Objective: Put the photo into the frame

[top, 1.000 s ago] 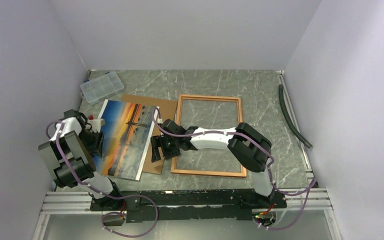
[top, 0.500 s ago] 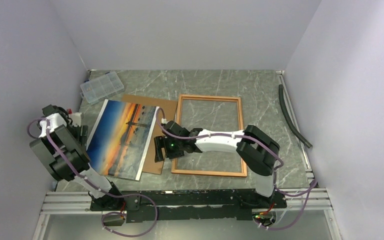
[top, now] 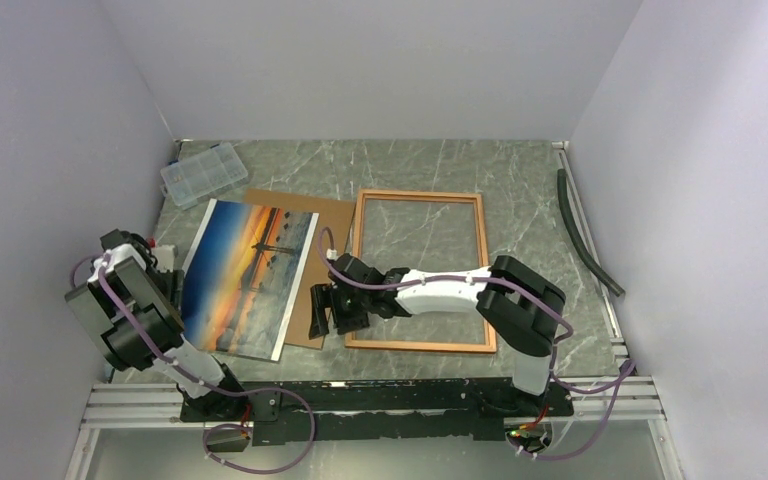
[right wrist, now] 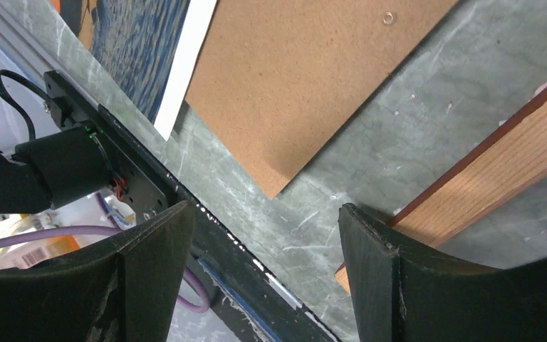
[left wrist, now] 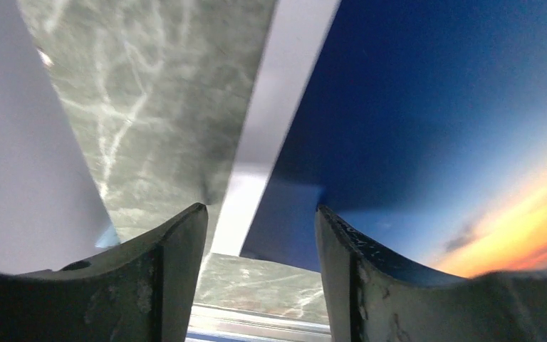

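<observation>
The photo [top: 245,275], an orange sunset with a white border, lies flat on the table left of centre, partly over a brown backing board [top: 322,215]. The frame [top: 483,270] lies flat to its right, with the table showing through it. My left gripper [top: 168,285] stands open at the photo's left edge. In the left wrist view the photo's blue corner [left wrist: 413,121] sits just beyond my left gripper [left wrist: 261,235], ungripped. My right gripper [top: 328,312] hangs open over bare table between the board's corner [right wrist: 313,78] and the frame's near-left corner [right wrist: 498,171]; nothing lies in my right gripper [right wrist: 265,242].
A clear compartment box [top: 203,172] sits at the back left. A black hose [top: 585,235] lies along the right wall. The arms' mounting rail [right wrist: 114,164] runs close under the right gripper. Walls stand close on three sides.
My left gripper has opened wider and drawn back to the left. My right gripper has slid a little toward the near edge.
</observation>
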`<control>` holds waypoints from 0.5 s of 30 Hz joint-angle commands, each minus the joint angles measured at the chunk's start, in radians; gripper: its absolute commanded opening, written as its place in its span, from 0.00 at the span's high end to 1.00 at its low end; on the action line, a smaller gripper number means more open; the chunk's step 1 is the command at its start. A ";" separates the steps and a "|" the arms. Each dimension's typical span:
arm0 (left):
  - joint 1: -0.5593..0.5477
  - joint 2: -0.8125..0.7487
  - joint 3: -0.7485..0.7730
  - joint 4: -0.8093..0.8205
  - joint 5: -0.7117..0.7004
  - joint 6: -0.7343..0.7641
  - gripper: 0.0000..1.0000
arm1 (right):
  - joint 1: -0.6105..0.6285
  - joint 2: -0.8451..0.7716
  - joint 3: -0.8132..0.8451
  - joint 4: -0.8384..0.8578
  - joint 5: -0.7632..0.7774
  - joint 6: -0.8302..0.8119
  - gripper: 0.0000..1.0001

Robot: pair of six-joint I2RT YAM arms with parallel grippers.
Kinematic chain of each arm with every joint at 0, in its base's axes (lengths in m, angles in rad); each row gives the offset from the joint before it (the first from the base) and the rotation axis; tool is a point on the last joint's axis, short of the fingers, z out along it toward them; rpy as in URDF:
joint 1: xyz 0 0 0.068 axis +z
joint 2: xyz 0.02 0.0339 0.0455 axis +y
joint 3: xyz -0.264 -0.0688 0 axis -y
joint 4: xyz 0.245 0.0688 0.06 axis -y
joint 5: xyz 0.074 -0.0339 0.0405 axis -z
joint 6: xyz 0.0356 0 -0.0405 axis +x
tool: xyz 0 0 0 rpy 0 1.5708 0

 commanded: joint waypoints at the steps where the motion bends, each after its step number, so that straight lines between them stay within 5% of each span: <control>1: -0.007 -0.057 -0.086 -0.024 0.058 0.012 0.40 | 0.003 -0.061 -0.027 0.072 -0.033 0.081 0.22; 15: -0.049 -0.181 -0.161 -0.107 0.109 0.077 0.52 | 0.092 -0.067 -0.030 0.159 0.034 0.381 0.23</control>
